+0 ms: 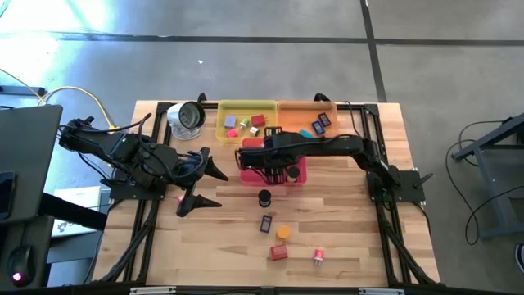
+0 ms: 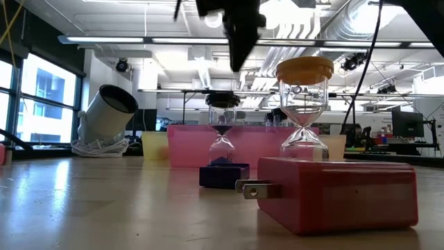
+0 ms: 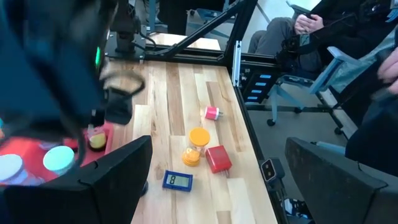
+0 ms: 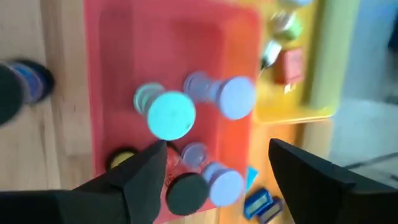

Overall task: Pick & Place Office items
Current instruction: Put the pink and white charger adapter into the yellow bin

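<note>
At nine o'clock on the wooden table [image 1: 344,238], the left gripper [image 1: 201,176] is being held above bare wood with its fingers spread and nothing between them. At twelve o'clock, small blocks are being kept in the translucent yellow tray [image 1: 246,121] and blue rectangular pieces in the translucent orange tray [image 1: 304,115]. Near the centre, the right gripper [image 1: 274,170] is being held over the translucent pink tray [image 4: 112,74], jaws parted and empty, above the teal-capped hourglass [image 4: 166,113] and lilac-capped hourglasses [image 4: 221,96]. Toward six o'clock, the black-capped hourglass [image 1: 264,197], dark rectangular piece [image 1: 266,223], orange-capped hourglass [image 1: 283,233], red plug block [image 1: 279,252] and pink cylinder [image 1: 319,256] are being left on the wood.
</note>
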`<action>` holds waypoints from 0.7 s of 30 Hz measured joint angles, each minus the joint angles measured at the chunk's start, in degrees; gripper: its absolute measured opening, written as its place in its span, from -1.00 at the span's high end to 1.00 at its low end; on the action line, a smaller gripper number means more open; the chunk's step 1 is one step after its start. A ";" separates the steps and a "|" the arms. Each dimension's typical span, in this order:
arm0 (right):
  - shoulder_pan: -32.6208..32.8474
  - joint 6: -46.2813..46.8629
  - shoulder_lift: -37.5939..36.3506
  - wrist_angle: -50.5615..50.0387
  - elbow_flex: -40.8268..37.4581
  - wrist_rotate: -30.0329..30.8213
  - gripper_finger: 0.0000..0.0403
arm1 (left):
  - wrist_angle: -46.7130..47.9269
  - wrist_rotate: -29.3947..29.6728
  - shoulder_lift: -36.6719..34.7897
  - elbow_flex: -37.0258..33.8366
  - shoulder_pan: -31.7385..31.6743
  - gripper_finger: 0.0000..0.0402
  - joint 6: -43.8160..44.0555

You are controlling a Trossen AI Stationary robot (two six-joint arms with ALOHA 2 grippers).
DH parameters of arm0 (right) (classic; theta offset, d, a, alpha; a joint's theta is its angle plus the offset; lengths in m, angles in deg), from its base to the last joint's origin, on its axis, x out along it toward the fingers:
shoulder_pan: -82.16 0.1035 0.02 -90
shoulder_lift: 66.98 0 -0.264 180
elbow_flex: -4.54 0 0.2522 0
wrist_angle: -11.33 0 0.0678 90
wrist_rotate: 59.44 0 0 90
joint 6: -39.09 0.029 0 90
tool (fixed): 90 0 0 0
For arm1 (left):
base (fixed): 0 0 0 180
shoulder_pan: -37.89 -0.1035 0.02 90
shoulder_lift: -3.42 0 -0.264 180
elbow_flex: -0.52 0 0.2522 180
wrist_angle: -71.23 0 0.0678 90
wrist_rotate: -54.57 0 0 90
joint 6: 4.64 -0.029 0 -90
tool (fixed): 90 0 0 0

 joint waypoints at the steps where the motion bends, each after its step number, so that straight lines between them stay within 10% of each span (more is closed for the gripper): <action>1: 0.48 0.04 0.00 -0.70 2.19 0.79 -0.35 | 0.06 -0.02 0.00 0.00 0.00 -0.79 0.14; 11: 9.00 6.27 -11.67 -3.30 3.78 11.86 -0.35 | 4.47 -0.05 0.15 0.04 0.02 -0.79 6.60; 21: 18.64 31.21 -25.49 -3.58 3.74 -6.34 -0.35 | 4.78 0.01 2.87 -0.09 0.39 -0.79 8.33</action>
